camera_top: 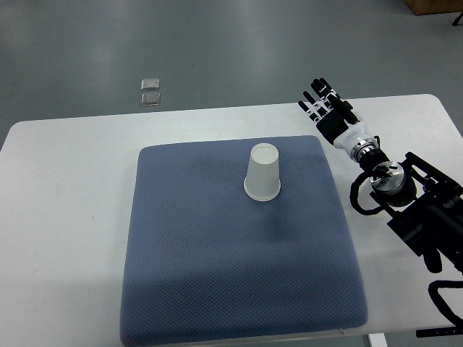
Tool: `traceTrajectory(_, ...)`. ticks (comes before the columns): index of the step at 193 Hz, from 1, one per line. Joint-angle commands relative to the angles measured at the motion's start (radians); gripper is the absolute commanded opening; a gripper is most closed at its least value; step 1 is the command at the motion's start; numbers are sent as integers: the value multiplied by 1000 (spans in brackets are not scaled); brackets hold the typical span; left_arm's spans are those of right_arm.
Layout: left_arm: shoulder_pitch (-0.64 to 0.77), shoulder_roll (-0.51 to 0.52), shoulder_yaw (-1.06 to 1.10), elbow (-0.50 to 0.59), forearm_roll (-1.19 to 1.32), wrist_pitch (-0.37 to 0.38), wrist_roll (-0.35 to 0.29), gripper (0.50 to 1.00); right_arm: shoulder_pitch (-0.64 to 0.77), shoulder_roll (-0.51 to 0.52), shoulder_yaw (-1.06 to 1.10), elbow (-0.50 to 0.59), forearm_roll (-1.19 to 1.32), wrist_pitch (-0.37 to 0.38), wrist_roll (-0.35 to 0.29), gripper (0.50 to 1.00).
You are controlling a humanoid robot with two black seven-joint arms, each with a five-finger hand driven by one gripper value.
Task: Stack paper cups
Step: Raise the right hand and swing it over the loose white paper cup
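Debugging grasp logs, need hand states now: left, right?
Left: not in view.
Right hand: open, fingers extended, holding nothing.

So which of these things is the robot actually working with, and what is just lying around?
Part of the job:
- paper cup, upside down on the blue mat
- right hand, open, off to the cup's right, holding nothing

Just lying about:
- two small clear items on the floor beyond the white table

Left of the right hand (325, 110), a matt paper cup (262, 172) stands on rough woven cloth mat (239, 267); the surface (65, 217) is smooth.
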Motion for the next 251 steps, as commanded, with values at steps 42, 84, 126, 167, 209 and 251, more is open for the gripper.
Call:
traceTrajectory(42, 0, 0, -3, -1, -3, -1, 3, 1000, 1, -3, 0, 0, -6, 0, 0, 917)
traceTrajectory(84, 0, 0, -3, 1, -3, -1, 1, 1000, 20, -13, -8, 2, -15, 0, -3, 919)
traceTrajectory(126, 0, 0, -3, 1, -1, 1, 1, 1000, 44, -16, -16, 2, -17, 1, -43, 924)
traceTrajectory(167, 0, 0, -3, -1, -1, -1, 0, 1000, 94, -73, -59, 11, -17, -2, -44, 924)
traceTrajectory(209, 0, 0, -3, -5, -1, -1, 1, 1000, 253, -243, -336, 48, -17, 29, -46, 921)
traceTrajectory(251, 0, 0, -3, -18, -3, -1, 0, 1000, 566, -409, -827, 129, -77, 83, -126, 921)
